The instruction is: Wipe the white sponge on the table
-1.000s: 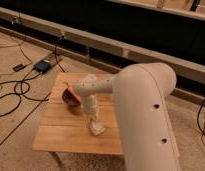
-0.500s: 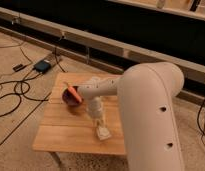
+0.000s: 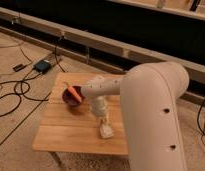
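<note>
Camera view shows you the gripper (image 3: 103, 121) reaching straight down onto the white sponge (image 3: 106, 132), which lies flat on the table (image 3: 61, 135) near its front edge, right of centre. Whether the claw is clamped on the sponge or merely pressing it from above, you cannot tell. Judge the sponge as light, soft and compressible: it should squash under load and drag on the wooden planks, so hold it across its short sides or press down on its middle. Behind the arm sits a dark reddish bowl (image 3: 71, 98) with something orange (image 3: 74, 93) in it; keep your strokes away from it.
</note>
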{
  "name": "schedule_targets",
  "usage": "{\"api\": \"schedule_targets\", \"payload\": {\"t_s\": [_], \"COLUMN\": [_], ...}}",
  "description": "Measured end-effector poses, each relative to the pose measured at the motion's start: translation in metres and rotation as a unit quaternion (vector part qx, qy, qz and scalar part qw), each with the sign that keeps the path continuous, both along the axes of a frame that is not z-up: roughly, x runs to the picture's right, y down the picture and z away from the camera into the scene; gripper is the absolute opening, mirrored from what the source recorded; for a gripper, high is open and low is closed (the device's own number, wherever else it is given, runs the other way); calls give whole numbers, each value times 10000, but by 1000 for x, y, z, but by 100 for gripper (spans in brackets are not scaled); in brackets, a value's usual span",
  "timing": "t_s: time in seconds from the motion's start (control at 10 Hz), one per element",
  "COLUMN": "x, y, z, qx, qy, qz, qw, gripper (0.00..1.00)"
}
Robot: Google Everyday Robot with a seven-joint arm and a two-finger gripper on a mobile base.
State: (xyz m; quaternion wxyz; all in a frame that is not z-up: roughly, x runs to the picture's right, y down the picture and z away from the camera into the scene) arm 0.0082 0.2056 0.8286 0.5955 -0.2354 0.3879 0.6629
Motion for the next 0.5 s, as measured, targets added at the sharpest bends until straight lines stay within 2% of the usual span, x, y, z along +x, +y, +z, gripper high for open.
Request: {"api": "schedule_targets", "payload": {"t_s": [0.4,0.5], "x": [1,1], "y": [0,0], "z": [0,0], "qx": [0,0], "qy": [8,8], "qz": [4,5], "qw": [10000,10000], "gripper": [45,58]}}
